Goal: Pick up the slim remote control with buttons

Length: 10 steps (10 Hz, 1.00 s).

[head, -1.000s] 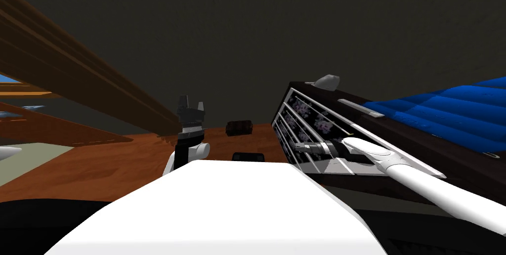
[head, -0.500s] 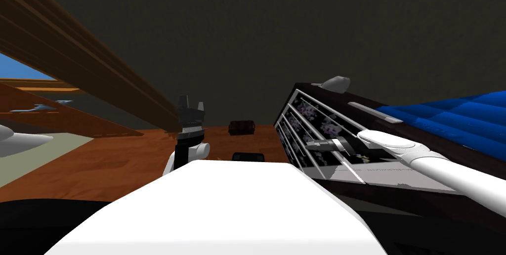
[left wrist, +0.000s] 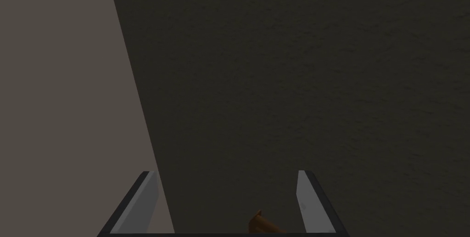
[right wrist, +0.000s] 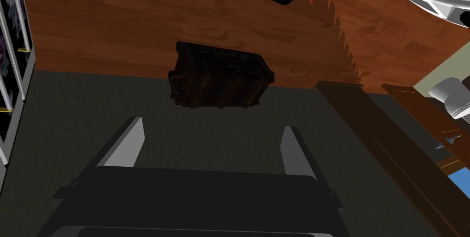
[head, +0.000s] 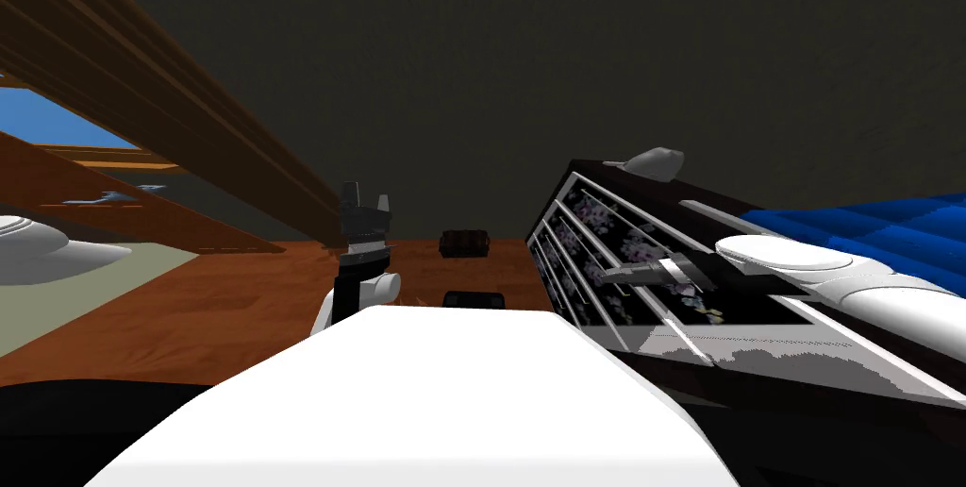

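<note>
The remote (head: 717, 213) is located on the dark cabinet (head: 613, 236) top, at 2 o'clock from the right gripper (head: 618, 274). The left gripper (head: 366, 196) is raised at 9 o'clock. Both finger pairs are spread wide, empty.

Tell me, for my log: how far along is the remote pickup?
Done: nothing; left gripper and right gripper open, empty. In hand: the right one is out by the dark floral-fronted cabinet, pointing at a dark chest on the floor. Left: find, grasp, lift the remote.
</note>
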Tool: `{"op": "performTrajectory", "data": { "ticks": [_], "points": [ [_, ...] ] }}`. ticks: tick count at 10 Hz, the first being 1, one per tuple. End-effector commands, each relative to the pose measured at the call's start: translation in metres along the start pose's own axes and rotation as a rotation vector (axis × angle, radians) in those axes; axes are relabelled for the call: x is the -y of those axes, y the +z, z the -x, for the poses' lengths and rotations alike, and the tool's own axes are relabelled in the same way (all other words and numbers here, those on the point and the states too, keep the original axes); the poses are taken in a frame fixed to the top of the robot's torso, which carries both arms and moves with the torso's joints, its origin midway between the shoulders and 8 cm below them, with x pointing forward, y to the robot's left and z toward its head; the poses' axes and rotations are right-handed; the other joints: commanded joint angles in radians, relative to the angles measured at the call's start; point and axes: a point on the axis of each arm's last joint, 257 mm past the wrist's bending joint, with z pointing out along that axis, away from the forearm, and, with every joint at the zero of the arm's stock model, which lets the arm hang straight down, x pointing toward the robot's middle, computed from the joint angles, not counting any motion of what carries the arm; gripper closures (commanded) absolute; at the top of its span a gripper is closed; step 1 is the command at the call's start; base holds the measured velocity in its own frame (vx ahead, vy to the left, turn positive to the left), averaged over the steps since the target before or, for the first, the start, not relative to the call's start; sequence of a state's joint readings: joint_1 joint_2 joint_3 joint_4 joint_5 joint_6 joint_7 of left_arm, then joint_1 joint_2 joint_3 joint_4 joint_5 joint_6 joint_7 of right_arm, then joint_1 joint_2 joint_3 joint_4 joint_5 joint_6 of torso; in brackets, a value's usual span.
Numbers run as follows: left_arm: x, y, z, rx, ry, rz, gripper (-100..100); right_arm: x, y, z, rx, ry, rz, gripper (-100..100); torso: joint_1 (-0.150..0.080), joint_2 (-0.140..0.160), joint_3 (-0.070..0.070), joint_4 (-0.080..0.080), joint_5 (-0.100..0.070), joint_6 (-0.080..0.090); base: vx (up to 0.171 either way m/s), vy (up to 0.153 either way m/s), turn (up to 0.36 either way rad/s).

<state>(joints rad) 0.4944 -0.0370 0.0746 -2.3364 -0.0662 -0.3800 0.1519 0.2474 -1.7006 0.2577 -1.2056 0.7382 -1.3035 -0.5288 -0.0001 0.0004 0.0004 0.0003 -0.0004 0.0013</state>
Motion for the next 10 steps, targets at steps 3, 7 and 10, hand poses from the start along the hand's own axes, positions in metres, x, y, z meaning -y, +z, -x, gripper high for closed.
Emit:
{"op": "performTrajectory", "data": {
  "ticks": [3,7,10],
  "points": [
    [0.0,0.0,0.0,0.0,0.0,0.0,0,0.03,-0.06,0.001,-0.047,0.055,-0.136,-100,0.0,-0.001,0.0,0.0,0.0,0.0,0.014,0.004,0.127],
    [0.0,0.0,0.0,0.0,0.0,0.0,0,0.046,-0.127,0.008,-0.091,0.093,-0.275,-100,-0.001,0.0,0.0,0.0,0.0,-0.001,0.015,-0.019,0.126],
    [0.0,0.0,0.0,0.0,0.0,0.0,0,0.053,-0.164,0.009,-0.096,0.131,-0.35,-100,-0.003,0.0,0.0,0.0,-0.001,0.0,0.014,-0.041,0.063]
  ]
}}
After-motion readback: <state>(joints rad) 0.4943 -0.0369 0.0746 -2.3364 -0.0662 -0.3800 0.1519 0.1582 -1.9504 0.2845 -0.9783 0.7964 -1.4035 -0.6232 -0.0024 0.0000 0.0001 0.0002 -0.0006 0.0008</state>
